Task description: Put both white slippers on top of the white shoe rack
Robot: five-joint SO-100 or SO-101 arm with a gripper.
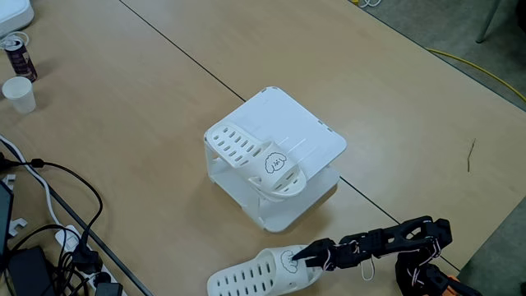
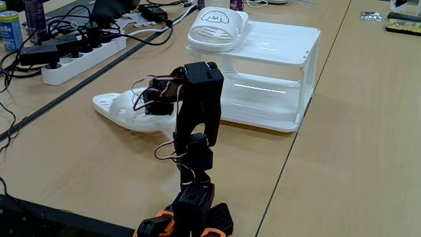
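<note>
Two black fingers of the end effector (image 1: pixel 297 256) reach from the right in a fixed view and meet the toe strap of the lower white slipper (image 1: pixel 261 275), right at its small black face drawing; they seem pressed onto that strap, though whether they truly pinch it cannot be told. In another fixed view the end effector (image 2: pixel 146 100) sits behind the arm's black upper link, its tips hidden against the same slipper (image 2: pixel 122 112), whose pale sole pokes out to the left on the bench (image 2: pixel 342 164). That slipper lies flat on the wooden surface just in front of the white shoe rack (image 1: pixel 308 140), apart from it. The other white slipper (image 1: pixel 256 159) rests on the rack's flat top, along its left edge as that view shows it, with its face-marked toe overhanging the near corner; the rest of the top is bare. From the opposite camera this slipper (image 2: pixel 217 27) sits at the top's left front corner, the rack (image 2: pixel 279 79) showing two tiers. Behind the arm (image 2: pixel 196 131), black cables and a white power strip (image 2: pixel 82 54) crowd the left side, with cans (image 2: pixel 10 30) beyond. A small white cup (image 1: pixel 19 94) and a dark can (image 1: pixel 18 54) stand well away at the bench's far left.
</note>
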